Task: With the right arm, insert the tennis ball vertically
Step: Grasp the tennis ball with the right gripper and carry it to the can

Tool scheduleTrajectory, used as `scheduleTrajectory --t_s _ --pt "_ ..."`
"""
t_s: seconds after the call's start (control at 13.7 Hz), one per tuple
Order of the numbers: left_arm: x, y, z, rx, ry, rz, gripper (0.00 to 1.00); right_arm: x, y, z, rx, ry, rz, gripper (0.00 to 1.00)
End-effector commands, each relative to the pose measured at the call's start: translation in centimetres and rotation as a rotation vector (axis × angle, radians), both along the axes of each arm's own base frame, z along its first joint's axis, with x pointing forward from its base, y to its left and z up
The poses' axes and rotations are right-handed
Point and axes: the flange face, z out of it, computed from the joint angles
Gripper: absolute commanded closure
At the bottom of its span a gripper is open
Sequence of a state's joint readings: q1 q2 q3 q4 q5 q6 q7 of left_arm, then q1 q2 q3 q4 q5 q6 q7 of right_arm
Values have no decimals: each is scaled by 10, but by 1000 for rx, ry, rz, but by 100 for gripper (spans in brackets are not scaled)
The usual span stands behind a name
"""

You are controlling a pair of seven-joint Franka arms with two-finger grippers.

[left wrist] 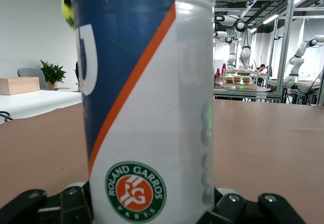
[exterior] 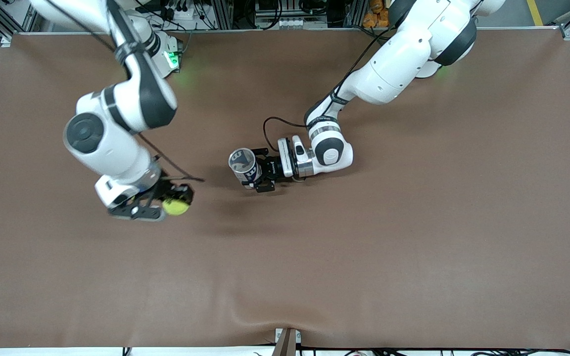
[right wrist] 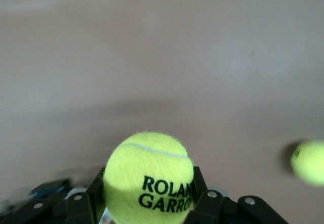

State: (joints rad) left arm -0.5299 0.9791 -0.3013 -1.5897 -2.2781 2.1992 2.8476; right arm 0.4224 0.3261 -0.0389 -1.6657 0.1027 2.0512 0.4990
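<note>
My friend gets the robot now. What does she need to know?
Right pincer: shut on the tennis ball, up over the table toward the right arm's end.
Left pincer: shut on the can, holding it upright with the mouth open, mid-table.
Done: ball picked up, can held ready.
Left: carry the ball over the can's mouth and lower it straight in.
The right wrist view shows a second yellow ball on the table.

Even overhead light, soft shadows on the brown cloth surface [exterior: 413, 247]. Right wrist view blurred, background smeared; left wrist view sharp, distant windows bright.
</note>
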Motion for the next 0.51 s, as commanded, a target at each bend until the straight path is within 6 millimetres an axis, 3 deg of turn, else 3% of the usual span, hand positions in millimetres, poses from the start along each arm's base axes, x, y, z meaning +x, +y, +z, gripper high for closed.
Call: scheduleTrajectory --t_s 0.0,0.29,0.44 --pt "-6 -3 -12 30 -289 50 35 -23 50 28 -3 30 -109 100" --pt "-7 -4 -12 28 -287 49 35 -66 124 25 -11 59 -207 100" --pt "-8 -5 -13 28 -285 48 35 -78 136 18 -31 82 -216 100"
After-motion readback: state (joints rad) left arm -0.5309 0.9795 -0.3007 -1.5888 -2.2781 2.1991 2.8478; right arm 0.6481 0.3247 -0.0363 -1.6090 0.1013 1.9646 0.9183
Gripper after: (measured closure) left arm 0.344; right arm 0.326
